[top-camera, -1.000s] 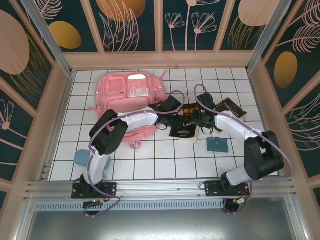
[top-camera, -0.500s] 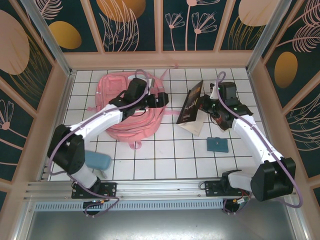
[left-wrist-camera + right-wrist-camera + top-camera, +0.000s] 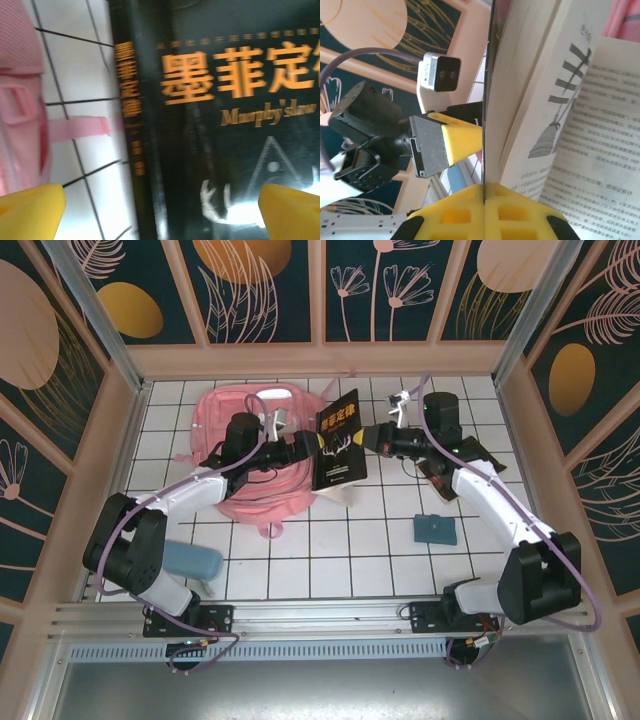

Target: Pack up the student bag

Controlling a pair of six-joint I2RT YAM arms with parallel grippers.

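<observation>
White square tiles with dark grout are covering the table (image 3: 350, 560), and floral panels are walling it in. From above, the student bag (image 3: 225, 405), soft pink fabric, is lying flat at the back left of the tiles, with the left arm reaching across it. The left gripper (image 3: 304, 449) is hovering at the bag's right edge, just beside a black book (image 3: 338, 445) that is standing up off the table. The right gripper (image 3: 370, 438) is meeting the book's other side. A small flat blue case (image 3: 436, 530) is lying near the right arm, well apart from the bag. The left wrist camera is adding what the overhead cannot: a glossy cover with orange characters and the words "Murphy's law", its yellow fingertips (image 3: 31, 210) standing wide apart, released and gripping nothing, and a pink strap (image 3: 75, 127) lying on the tiles. The right wrist camera is showing its blocky yellow fingers (image 3: 520, 200) clenched on the thin black cover alone, while cream printed pages with a broom drawing are fanning loose beside it.
</observation>
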